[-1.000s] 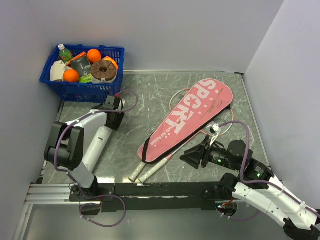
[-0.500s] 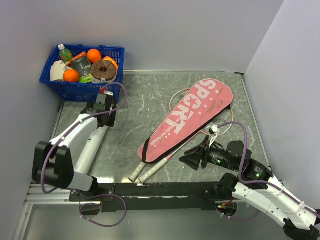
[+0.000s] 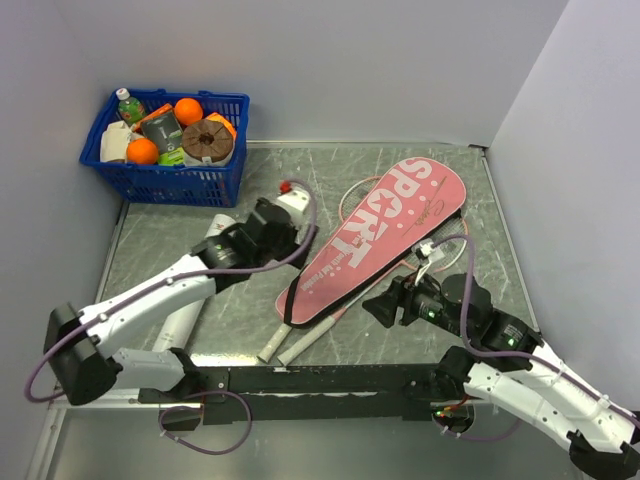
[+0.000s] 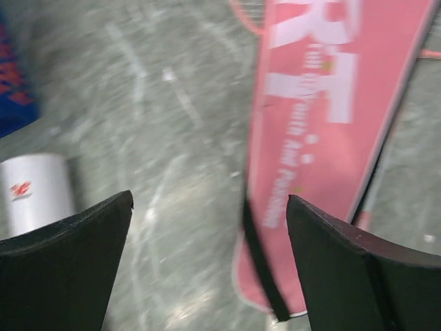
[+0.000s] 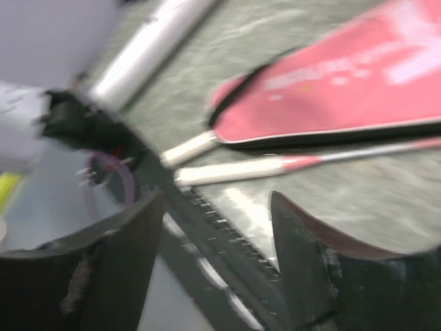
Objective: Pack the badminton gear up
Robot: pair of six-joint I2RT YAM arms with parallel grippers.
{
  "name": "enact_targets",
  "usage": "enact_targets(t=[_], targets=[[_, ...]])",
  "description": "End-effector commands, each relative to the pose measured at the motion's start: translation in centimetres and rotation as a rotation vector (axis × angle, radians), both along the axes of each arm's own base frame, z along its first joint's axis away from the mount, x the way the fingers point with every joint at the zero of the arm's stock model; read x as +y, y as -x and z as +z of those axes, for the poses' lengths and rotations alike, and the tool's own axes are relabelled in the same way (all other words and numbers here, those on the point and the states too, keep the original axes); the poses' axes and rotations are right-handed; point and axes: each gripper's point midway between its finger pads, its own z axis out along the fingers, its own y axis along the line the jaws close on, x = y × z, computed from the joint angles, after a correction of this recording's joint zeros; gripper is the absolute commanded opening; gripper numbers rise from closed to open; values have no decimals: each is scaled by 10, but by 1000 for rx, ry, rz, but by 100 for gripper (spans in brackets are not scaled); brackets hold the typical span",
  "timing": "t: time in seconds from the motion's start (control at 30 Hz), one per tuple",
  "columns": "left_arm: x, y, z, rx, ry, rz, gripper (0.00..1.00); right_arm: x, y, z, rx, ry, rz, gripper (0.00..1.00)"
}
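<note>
Long pink bag [image 3: 385,235] lies diagonally on the surface [image 3: 330,165], narrow end near, wide end far right. The left gripper [image 4: 209,200], wide open and empty, hangs just left of it. The right gripper [image 5: 217,196], also open and empty, hovers nearer the narrow end. The left wrist view shows a white tube [image 4: 34,189] off to its left. Only the right wrist view shows the racket handles [image 5: 234,169] up close.
</note>
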Motion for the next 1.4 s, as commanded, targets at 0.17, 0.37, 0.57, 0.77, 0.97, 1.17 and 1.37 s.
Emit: enact_targets(t=[0.17,0.37,0.57,0.77,0.97,1.17,1.37], targets=[[-105,2,-28,46,158,-227,97,-60,-68,-24,49,158,-496,80],[-121,6,-89,106,23,-208,97,-58,-92,-57,178,96,-518,77],[-83,10,-127,178,-22,-66,100,-51,-95,-70,190,94,-485,75],[-36,6,-124,186,65,76,87,-41,-93,-81,218,105,-429,72],[-8,-1,-104,153,135,149,74,-37,-94,-88,226,112,-410,70],[40,-22,-108,205,178,313,27,-32,-94,-95,245,110,-388,70],[94,-38,-123,272,219,534,10,-27,-95,-93,246,101,-370,69]])
